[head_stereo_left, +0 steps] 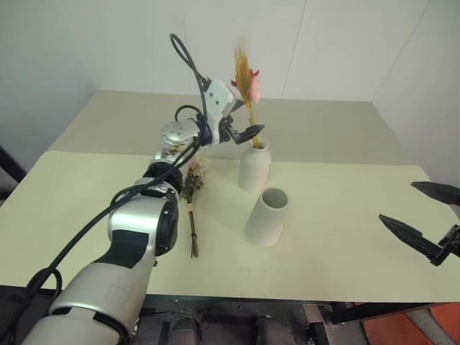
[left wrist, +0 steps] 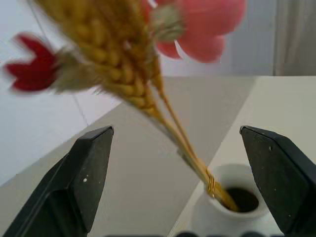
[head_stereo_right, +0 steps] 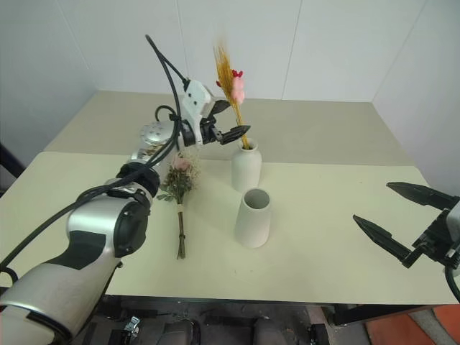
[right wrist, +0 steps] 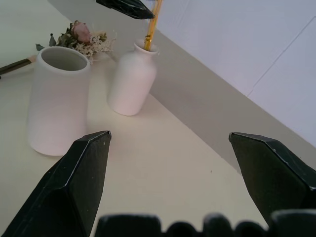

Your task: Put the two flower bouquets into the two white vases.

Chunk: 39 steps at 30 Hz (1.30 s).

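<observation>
On the left, the leafy rose bouquet (head_stereo_right: 177, 183) lies flat on the table (head_stereo_right: 323, 215). Our left gripper (left wrist: 177, 182) stands open around the wheat plume (head_stereo_left: 246, 86), already seated in the bottle vase (head_stereo_left: 254, 167); we'd back off straight (stem leans). The wide vase (head_stereo_left: 267, 215) waits empty; the right gripper (head_stereo_left: 424, 215) hangs open.

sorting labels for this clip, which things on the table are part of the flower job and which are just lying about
Part of the job:
- wheat-like plume, standing in the bottle-shaped vase
- wide-mouthed vase, empty
- bushier bouquet, lying on the table
- left gripper, open beside the plume's stem
- right gripper, open

Just lying about:
- nothing
</observation>
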Available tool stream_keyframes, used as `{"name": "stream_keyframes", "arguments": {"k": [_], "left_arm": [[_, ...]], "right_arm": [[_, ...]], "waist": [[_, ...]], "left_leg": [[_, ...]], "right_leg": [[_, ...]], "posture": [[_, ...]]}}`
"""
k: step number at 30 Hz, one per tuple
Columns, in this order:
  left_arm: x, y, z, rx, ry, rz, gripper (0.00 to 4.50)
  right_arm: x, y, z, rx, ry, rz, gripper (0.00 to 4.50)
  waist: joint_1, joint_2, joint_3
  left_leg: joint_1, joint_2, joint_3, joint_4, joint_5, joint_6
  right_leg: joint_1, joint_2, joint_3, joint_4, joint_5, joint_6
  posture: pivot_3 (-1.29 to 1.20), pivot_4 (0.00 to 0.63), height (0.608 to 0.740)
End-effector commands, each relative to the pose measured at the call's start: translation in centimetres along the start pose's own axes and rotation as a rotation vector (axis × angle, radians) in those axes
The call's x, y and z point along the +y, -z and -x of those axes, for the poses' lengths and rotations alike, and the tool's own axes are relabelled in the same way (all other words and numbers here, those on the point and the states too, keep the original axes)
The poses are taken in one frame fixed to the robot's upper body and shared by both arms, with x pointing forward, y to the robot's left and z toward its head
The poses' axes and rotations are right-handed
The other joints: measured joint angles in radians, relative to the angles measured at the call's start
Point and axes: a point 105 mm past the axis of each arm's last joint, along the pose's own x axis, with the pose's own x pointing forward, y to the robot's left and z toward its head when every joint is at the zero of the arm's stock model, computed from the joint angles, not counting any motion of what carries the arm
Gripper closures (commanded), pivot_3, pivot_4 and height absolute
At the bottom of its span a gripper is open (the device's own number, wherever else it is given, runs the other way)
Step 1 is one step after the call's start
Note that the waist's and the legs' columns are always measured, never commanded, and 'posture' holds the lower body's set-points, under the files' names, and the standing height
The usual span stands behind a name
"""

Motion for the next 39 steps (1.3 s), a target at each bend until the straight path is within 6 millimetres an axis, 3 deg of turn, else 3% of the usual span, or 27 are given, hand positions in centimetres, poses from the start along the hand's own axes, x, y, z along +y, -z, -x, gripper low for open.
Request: {"name": "stream_keyframes", "arguments": {"k": [1,6,11,13,16,21,23,32,39], "left_arm": [[0.6,-2.7,1.3,-0.089,0.076,0.028,0.03],[3.2,-2.0,4.6,0.069,0.023,-0.01,0.03],[6.4,-1.1,7.3,0.197,-0.207,0.023,0.03],[6.6,-0.5,8.5,0.287,-0.276,0.056,0.03],[4.7,0.0,10.0,0.433,-0.392,0.059,0.03],[-1.4,0.2,12.1,0.632,-0.458,0.242,0.03],[-2.8,0.3,12.5,0.663,-0.46,0.295,0.03],[-3.7,4.4,13.5,0.825,-0.401,0.508,0.03],[-4.3,7.1,13.3,0.933,-0.431,0.75,0.03]], "right_arm": [[-0.4,-0.4,-0.2,-0.011,-0.01,0.039,0.0],[-1.0,-0.3,-0.6,-0.015,-0.019,0.039,0.0],[-1.1,-0.1,-0.7,-0.013,-0.023,0.041,0.0],[-1.2,-0.1,-0.8,-0.015,-0.018,0.043,0.0],[-1.3,-0.2,-0.8,-0.017,-0.028,0.046,0.0],[-2.0,0.1,-0.9,0.002,-0.059,0.049,0.0],[-2.4,0.2,-1.1,0.007,-0.074,0.049,0.0],[-3.2,0.1,-2.6,-0.012,-0.107,0.062,0.0],[-3.0,-0.2,-2.2,-0.001,-0.105,0.068,0.0]], "waist": [[0.001,0.0,0.0],[0.003,0.0,0.0],[0.003,0.0,0.0],[0.004,0.001,0.0],[0.0,0.001,-0.001],[0.002,0.001,0.0],[0.003,0.001,-0.001],[-0.009,0.003,-0.001],[0.0,0.003,-0.001]], "left_leg": [[0.0,0.0,0.0,0.0,0.0,0.0],[0.0,0.0,0.0,0.0,0.0,0.0],[0.0,0.0,-0.001,0.0,0.0,0.0],[0.0,0.0,-0.001,0.001,0.0,0.0],[0.0,0.0,-0.001,0.001,0.0,0.0],[-0.002,0.0,-0.001,0.002,0.0,0.0],[-0.002,0.0,-0.002,0.003,0.0,0.0],[0.007,0.0,-0.005,0.002,0.0,0.0],[0.006,-0.001,-0.005,0.002,0.0,0.0]], "right_leg": [[0.0,0.0,0.0,0.0,0.0,0.0],[0.0,0.0,0.0,0.0,0.0,0.0],[0.0,0.0,0.0,0.001,0.0,0.0],[0.0,0.0,0.0,0.001,0.0,0.0],[0.0,0.0,0.0,0.002,0.0,0.0],[-0.002,0.0,0.0,0.003,0.001,-0.002],[-0.001,0.0,-0.001,0.003,0.0,0.0],[0.001,0.002,0.001,0.012,-0.002,-0.004],[0.001,0.001,0.001,0.013,-0.003,-0.003]], "posture": [[0.0,0.15,0.74],[0.0,0.15,0.74],[0.0,0.15,0.74],[0.0,0.15,0.74],[0.0,0.15,0.74],[0.0,0.15,0.74],[0.0,0.15,0.74],[0.0,0.15,0.74],[0.0,0.15,0.74]]}}
